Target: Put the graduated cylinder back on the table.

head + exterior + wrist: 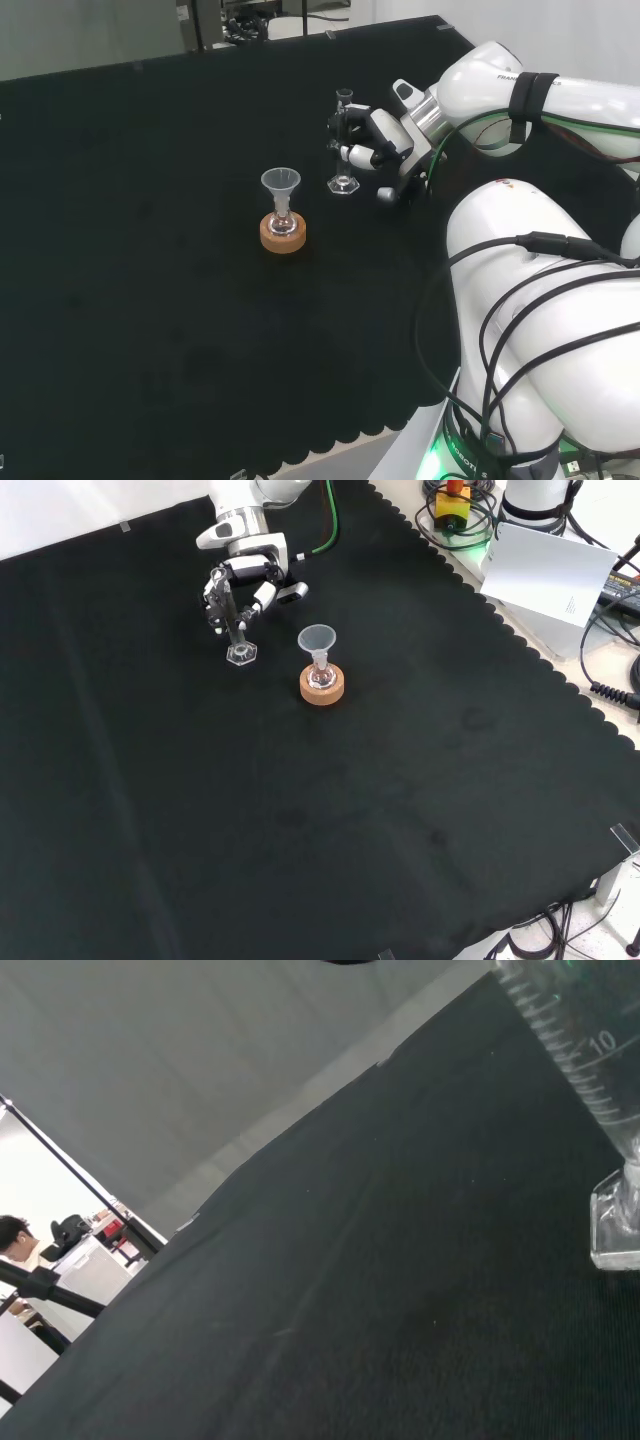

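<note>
The hand [378, 145] in the head view has its fingers curled round the cylinder [343, 140], which stands upright with its hexagonal foot at or just above the worktop [150, 250], to the right of and a little beyond the funnel [281, 183] that sits in a small flask on a cork ring [283, 236]. In the front view the hand [240, 585] comes in from the top and pinches the cylinder [238, 635] along its tube, the foot low on the cloth, left of and slightly farther than the cork ring [322, 686], clearly apart from it. In the wrist view the cylinder [590, 1080] runs tilted across the frame and its clear foot looks to meet the cloth, though contact is hard to confirm. To finish well, I judge, lower straight until the foot lies flat, keep the tube upright, then spread the fingers evenly and draw back away from the funnel without brushing the glass, since a narrow cylinder tips easily.
</note>
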Tool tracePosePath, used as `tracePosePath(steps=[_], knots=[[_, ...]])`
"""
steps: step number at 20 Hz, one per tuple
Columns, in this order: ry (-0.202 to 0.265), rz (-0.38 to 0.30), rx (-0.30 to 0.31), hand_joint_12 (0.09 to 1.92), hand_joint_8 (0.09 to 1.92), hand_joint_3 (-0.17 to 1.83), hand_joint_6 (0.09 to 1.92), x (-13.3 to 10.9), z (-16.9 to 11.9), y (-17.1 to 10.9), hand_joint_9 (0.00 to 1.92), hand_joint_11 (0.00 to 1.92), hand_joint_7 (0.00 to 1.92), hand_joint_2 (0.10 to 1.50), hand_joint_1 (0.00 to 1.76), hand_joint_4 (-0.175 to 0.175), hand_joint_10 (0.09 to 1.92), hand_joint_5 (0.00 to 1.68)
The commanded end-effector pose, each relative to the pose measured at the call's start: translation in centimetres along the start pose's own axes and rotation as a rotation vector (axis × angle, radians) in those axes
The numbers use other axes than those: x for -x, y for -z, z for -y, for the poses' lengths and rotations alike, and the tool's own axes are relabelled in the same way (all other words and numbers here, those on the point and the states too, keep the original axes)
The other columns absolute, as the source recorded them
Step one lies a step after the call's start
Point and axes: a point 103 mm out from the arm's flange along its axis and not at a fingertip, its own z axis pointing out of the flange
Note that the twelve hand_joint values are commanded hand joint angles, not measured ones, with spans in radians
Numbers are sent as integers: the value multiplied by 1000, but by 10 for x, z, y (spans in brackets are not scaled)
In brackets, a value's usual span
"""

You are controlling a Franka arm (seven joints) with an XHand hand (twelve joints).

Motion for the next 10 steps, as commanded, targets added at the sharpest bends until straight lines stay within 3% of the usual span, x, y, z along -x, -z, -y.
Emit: tracePosePath(steps=[1, 3, 6, 10], knots=[[0, 6, 4, 822, 1217, 2, 1215, -1, 2, 0, 1369, 1112, 858, 1186, 1230, -175, 87, 829], [2, 6, 0, 844, 1242, 2, 1239, -1, 3, 1, 1349, 1095, 839, 1194, 1225, -175, 87, 813], [1, 14, -16, 877, 878, -1, 1228, -1, 5, 0, 1312, 1068, 850, 1195, 1143, -175, 87, 829], [-1, 18, -41, 904, 736, -8, 1167, 1, 8, -3, 1293, 1085, 864, 1175, 1134, -175, 87, 870]])
